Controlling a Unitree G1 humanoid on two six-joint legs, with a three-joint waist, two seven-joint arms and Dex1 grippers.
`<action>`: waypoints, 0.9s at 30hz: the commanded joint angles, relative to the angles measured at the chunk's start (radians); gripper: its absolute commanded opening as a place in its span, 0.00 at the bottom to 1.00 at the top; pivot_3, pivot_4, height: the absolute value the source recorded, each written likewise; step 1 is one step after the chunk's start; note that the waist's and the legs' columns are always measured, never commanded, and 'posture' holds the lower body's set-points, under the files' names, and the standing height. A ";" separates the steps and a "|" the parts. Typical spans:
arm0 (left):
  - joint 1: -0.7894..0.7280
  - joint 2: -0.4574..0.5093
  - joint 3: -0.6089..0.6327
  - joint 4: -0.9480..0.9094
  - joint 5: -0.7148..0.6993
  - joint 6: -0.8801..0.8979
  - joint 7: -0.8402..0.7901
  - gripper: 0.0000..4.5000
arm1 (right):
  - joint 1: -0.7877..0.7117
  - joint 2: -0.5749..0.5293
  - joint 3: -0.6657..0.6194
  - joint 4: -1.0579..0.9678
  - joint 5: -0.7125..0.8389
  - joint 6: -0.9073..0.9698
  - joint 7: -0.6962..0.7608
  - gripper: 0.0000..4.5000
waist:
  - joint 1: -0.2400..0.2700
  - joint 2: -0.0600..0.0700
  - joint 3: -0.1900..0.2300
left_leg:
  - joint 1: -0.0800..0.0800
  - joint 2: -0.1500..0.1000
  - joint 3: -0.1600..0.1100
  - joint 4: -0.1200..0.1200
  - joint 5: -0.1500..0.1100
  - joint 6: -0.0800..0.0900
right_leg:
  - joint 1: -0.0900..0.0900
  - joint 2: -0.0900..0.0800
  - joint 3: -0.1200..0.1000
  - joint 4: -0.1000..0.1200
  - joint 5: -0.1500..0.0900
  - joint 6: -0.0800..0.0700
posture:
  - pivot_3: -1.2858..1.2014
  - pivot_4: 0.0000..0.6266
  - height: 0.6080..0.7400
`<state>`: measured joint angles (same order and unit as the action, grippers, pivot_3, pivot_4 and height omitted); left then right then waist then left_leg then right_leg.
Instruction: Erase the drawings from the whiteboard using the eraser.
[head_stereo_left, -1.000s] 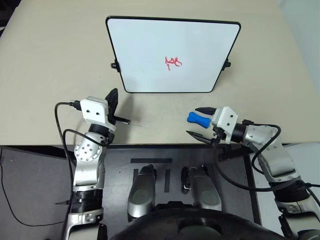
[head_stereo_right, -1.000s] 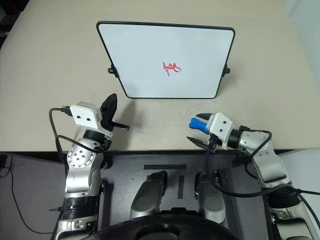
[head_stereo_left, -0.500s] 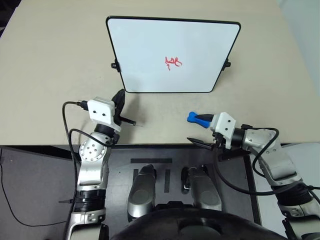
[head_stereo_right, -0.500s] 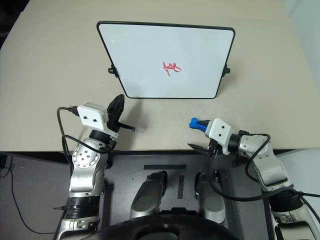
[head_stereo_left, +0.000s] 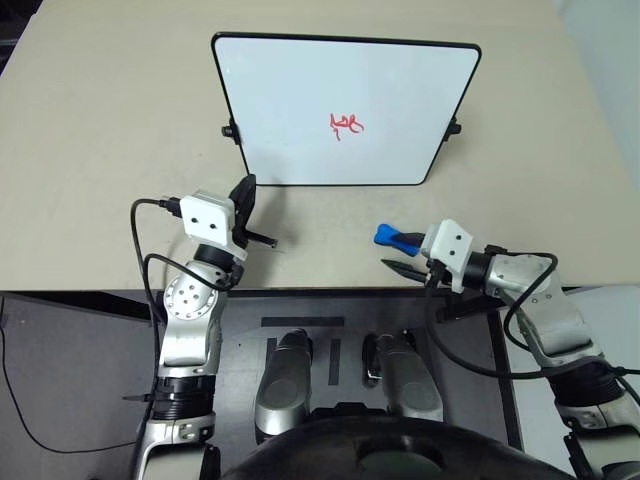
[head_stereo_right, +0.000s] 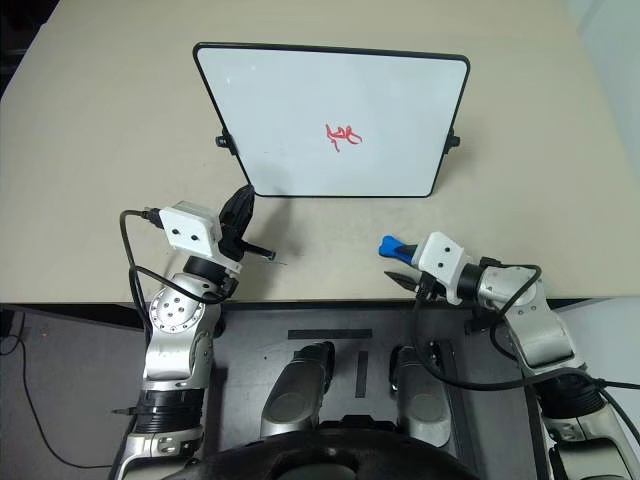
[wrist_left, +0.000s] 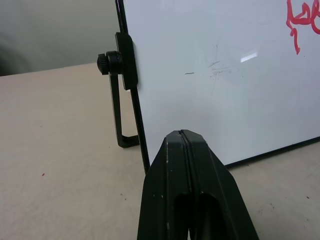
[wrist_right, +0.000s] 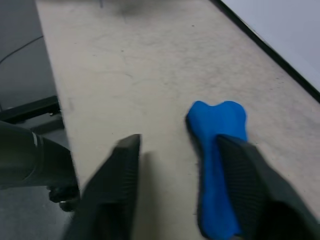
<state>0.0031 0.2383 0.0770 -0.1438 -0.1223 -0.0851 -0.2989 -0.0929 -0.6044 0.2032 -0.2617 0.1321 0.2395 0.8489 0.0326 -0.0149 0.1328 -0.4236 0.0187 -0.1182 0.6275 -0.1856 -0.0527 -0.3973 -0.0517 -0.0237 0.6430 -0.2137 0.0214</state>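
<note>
The whiteboard (head_stereo_left: 300, 100) stands tilted at the back of the beige table, with the red drawings (head_stereo_left: 346, 125) near its centre. The blue eraser (head_stereo_left: 388, 237) lies flat on the table near the front edge. My right gripper (head_stereo_left: 395, 253) straddles it. In the right wrist view the eraser (wrist_right: 217, 130) rests against the inside of one finger (wrist_right: 247, 185), and the other finger stands well apart with bare table between. My left gripper (head_stereo_left: 247, 186) is shut and empty, its tip (wrist_left: 182, 134) just before the board's lower left corner.
The board's black side knob and wire foot (wrist_left: 117, 65) stand beside my left gripper. The table's front edge (head_stereo_left: 320, 289) runs just behind both hands. Bare tabletop lies between the eraser and the board.
The right gripper's fingers have drawn closer together around the eraser, which has stayed in place. The left arm has shifted a little to the right.
</note>
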 joint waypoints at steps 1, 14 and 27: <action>-0.017 -0.004 0.002 -0.011 -0.003 -0.023 0.002 0.00 | -0.013 0.000 -0.009 0.014 -0.019 -0.021 -0.017 0.19 | 0.000 0.000 0.000 | 0.000 0.000 0.000 0.000 0.000 0.000 | 0.000 0.000 0.000 0.000 0.000 0.000 | 0.52 0.24 1.00; -0.024 -0.013 0.003 0.008 0.003 -0.045 0.008 0.00 | -0.077 0.014 -0.014 0.016 -0.035 -0.124 -0.012 0.01 | 0.000 0.000 0.000 | 0.001 0.001 -0.001 0.001 0.000 0.000 | 0.000 0.000 0.001 0.000 0.000 0.001 | 0.52 0.24 1.00; -0.047 -0.029 -0.013 0.035 0.010 -0.061 0.015 0.00 | -0.516 0.142 0.134 0.417 -0.349 -0.737 -0.149 0.01 | 0.003 0.001 0.000 | 0.002 0.012 -0.007 0.001 -0.002 -0.003 | -0.002 0.007 0.001 0.001 0.006 -0.012 | 0.52 0.24 1.00</action>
<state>-0.0281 0.2154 0.0669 -0.0970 -0.1199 -0.1198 -0.2909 -0.5780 -0.4690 0.3393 0.0853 -0.1661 -0.3901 0.7580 0.0360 -0.0143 0.1332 -0.4214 0.0305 -0.1249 0.6282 -0.1885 -0.0565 -0.4001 -0.0452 -0.0226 0.6440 -0.2077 0.0089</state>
